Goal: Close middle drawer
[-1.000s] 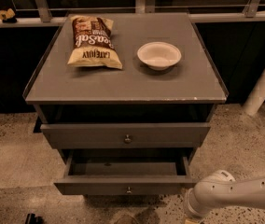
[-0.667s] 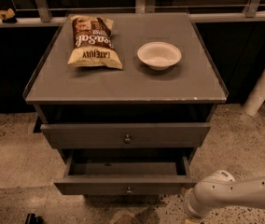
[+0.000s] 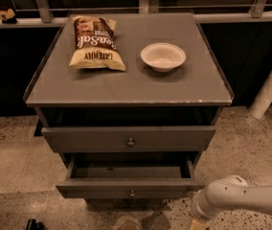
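The middle drawer [image 3: 131, 172] of the grey cabinet is pulled out, showing a plain shallow grey interior. Its flat front [image 3: 102, 189] has a small round metal knob [image 3: 132, 193]. My white arm [image 3: 243, 200] reaches in from the lower right. The gripper [image 3: 196, 223] is at the bottom edge of the view, just below and right of the drawer front's right corner, and is mostly cut off.
The top drawer front [image 3: 93, 139] with its knob [image 3: 130, 142] sits above the open drawer. On the cabinet top [image 3: 126, 85] lie a chip bag [image 3: 96, 43] and a white bowl [image 3: 163, 56]. A white post [image 3: 270, 85] stands at the right. The floor [image 3: 11, 166] is speckled.
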Robot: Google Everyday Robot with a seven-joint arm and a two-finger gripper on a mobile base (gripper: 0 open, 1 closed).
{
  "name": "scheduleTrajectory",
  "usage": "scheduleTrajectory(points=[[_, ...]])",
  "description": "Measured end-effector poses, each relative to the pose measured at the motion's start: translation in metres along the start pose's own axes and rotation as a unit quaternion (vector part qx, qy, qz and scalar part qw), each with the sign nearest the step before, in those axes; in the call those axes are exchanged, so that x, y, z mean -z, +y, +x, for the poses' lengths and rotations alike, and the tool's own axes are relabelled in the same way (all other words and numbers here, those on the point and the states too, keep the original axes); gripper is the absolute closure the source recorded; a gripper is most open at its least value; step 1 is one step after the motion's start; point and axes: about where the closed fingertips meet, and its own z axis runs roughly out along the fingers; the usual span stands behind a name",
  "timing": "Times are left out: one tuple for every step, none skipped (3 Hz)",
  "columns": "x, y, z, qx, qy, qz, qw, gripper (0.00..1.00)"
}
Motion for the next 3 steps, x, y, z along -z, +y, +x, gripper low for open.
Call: scheduleTrajectory(points=[[-0.005, -0.012, -0.005, 0.002, -0.014, 0.002, 0.9999, 0.00], [-0.013, -0.038, -0.013, -0.002, -0.031, 0.008, 0.9995, 0.00], [-0.013, -0.038, -0.013, -0.002, -0.031, 0.008, 0.9995, 0.00]])
